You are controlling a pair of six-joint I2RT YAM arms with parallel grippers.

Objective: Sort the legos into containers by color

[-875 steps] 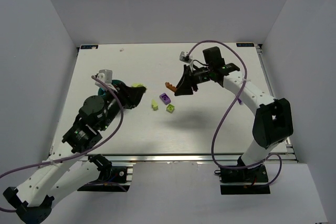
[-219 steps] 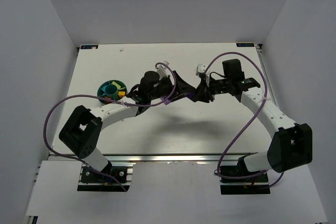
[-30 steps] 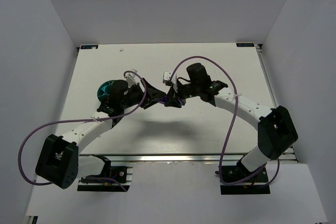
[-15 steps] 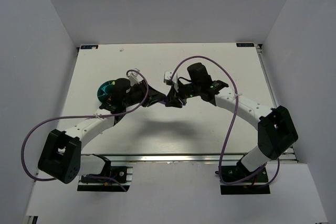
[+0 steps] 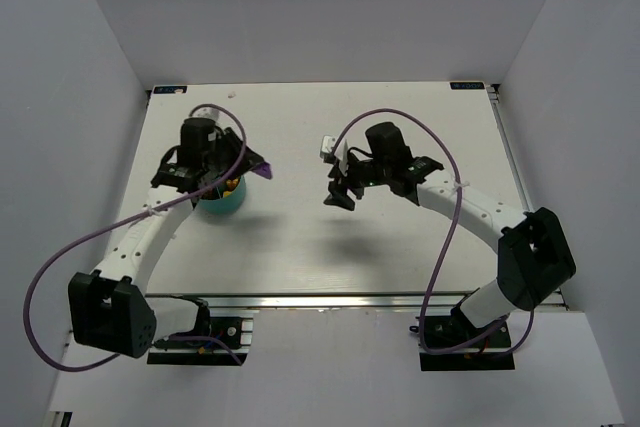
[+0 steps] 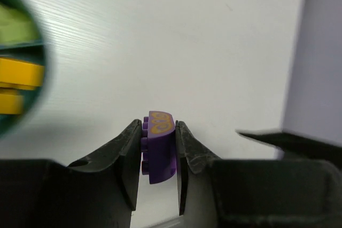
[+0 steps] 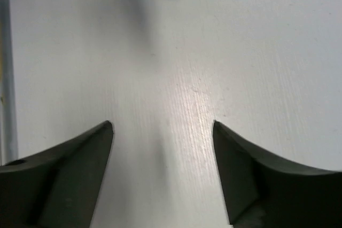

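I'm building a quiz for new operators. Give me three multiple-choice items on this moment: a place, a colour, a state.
1. Where is the bowl in the top view? A. beside the left gripper B. far right corner C. near edge, middle
2. What colour is the held lego? A. orange B. purple C. cyan
3. The right gripper is: A. shut on a lego B. shut, empty C. open, empty
Key: 1 A, it sits just left of that gripper; 2 B, purple between the jaws; 3 C, wide jaws, nothing between.
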